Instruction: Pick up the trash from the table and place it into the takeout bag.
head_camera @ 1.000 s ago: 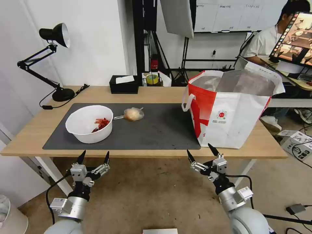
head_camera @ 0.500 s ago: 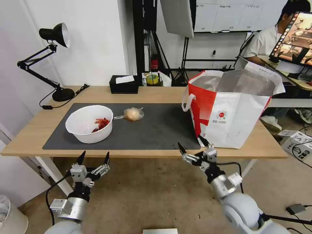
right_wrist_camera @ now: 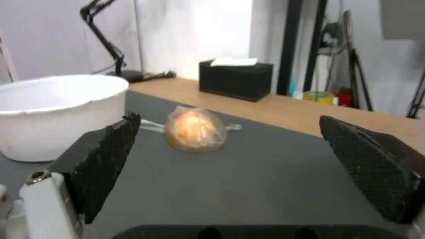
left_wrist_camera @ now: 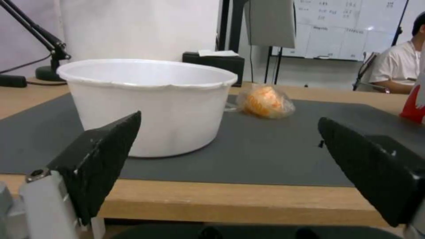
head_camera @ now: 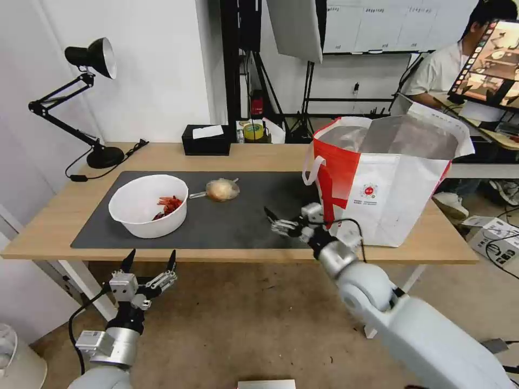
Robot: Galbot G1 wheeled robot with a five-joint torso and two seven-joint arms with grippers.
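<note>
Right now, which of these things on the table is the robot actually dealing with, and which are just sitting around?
Part of the job:
white bowl with red crayfish shells
bagged bun
takeout bag
right gripper, open over the mat
left gripper, open in front of the table edge

Just lying about:
black tissue box
desk lamp
tape roll

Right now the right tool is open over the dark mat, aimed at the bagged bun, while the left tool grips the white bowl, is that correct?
Not quite: the left tool grips nothing. The head view shows it open in front of the table edge, short of the white bowl. The rest holds: the right tool is open over the dark mat, aimed at the bagged bun.
</note>
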